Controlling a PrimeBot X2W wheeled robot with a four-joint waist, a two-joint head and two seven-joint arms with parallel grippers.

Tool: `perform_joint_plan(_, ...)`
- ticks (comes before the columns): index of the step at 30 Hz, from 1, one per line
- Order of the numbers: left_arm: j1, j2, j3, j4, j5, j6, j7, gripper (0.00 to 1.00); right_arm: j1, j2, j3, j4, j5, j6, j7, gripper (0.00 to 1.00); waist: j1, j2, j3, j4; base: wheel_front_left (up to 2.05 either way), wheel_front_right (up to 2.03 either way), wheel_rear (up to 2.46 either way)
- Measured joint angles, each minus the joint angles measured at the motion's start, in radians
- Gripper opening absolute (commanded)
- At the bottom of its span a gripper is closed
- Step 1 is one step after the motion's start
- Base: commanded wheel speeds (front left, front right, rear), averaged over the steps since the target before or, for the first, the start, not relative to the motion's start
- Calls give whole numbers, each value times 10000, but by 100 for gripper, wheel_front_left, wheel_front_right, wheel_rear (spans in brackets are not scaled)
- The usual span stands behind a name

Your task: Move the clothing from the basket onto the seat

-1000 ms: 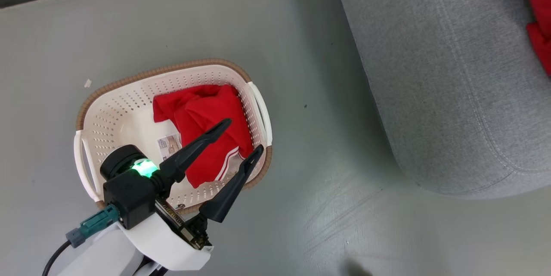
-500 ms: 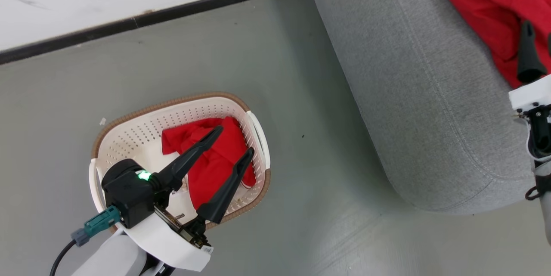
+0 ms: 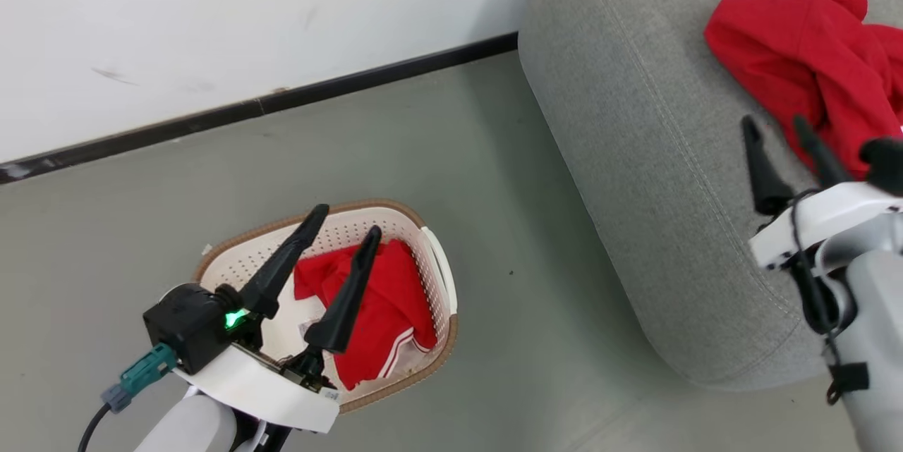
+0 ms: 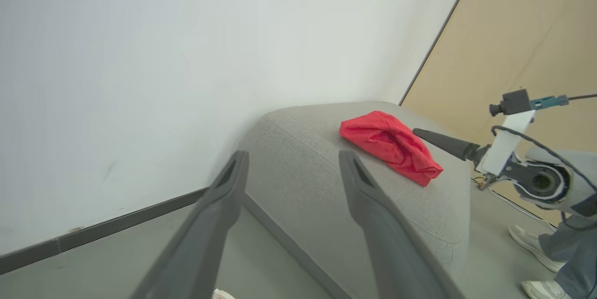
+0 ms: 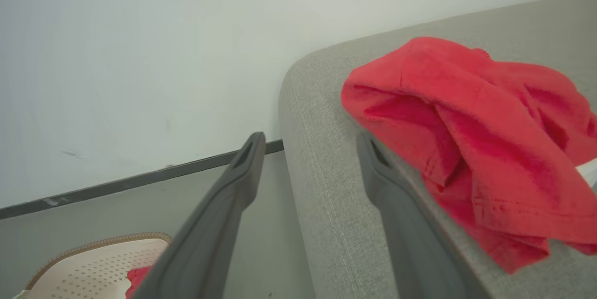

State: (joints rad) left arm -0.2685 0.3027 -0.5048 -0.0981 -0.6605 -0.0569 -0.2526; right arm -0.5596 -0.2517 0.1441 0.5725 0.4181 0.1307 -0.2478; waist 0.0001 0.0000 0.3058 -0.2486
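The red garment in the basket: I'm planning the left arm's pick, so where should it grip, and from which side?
Probably the crumpled middle of the red garment, from straight above with the open left tool. It lies bunched against the wall of the basket, which blocks side approaches; its flat striped hem gives less to pinch.

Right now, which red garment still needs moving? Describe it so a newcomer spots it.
Find the grey sofa; on the floor left of it in the head view stands a cream perforated basket with a brown rim. The red garment lies inside it. Unlike the other red garment on the sofa, it shows white stripe trim at its hem.
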Motion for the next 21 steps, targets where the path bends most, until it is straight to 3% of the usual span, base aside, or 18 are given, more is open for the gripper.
perform_joint_plan(10,767,-510,1009,192,190,372,-4,100,630,838,761,-955,-426,0,-2,100,0,0,-705,603,0,0,0)
perform_joint_plan(21,1526,-748,1653,742,508,602,-12,100,1530,1060,1383,-1220,-1160,0,0,100,0,0,-1321,1464,0,0,0)
